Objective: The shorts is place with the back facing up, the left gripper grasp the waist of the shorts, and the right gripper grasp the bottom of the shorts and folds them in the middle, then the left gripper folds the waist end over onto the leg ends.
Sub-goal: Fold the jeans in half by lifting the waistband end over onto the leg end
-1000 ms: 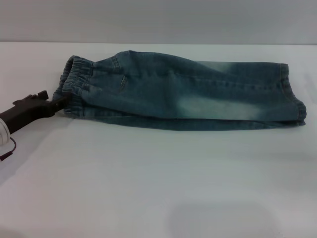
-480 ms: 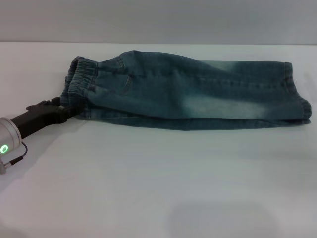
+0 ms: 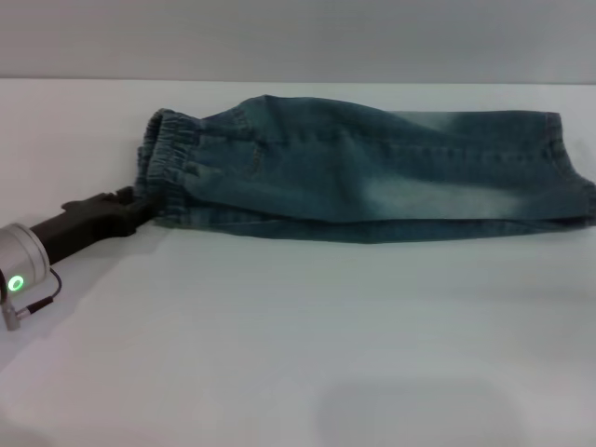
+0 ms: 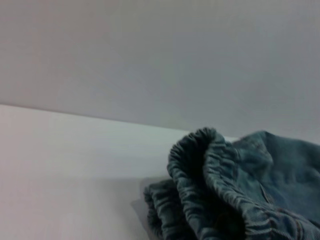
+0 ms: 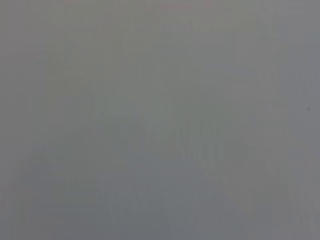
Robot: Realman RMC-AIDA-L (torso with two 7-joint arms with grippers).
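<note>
White tabletop [image 3: 279, 354] all round, plain grey wall behind, and the shorts [image 3: 372, 177] lie along the far side, already doubled lengthwise, one leg stacked on the other. My left gripper [image 3: 140, 207] is at the waist [image 3: 168, 168], at its near corner, black fingers closing on the gathered band; from the wrist camera I see only ruffled elastic [image 4: 210, 190] bunched close up, no fingers. What's changed over the last second: the whole garment has slid toward the hem side, the waist has moved in with the gripper, and the silver wrist [image 3: 20, 265] with its green light has come into view. So I'm pushing the waist end along, not yet lifting it. The leg ends [image 3: 568, 177] sit far from the waist, close to the edge of the head view, flat and unruffled. Right gripper is nowhere in the head view, and its own camera gives me blank grey, so it's out of the action. My read: the middle fold is done, and this is the start of carrying the waist over onto the hems. The band needs to rise clear of the table first, or the denim will just keep sliding.
</note>
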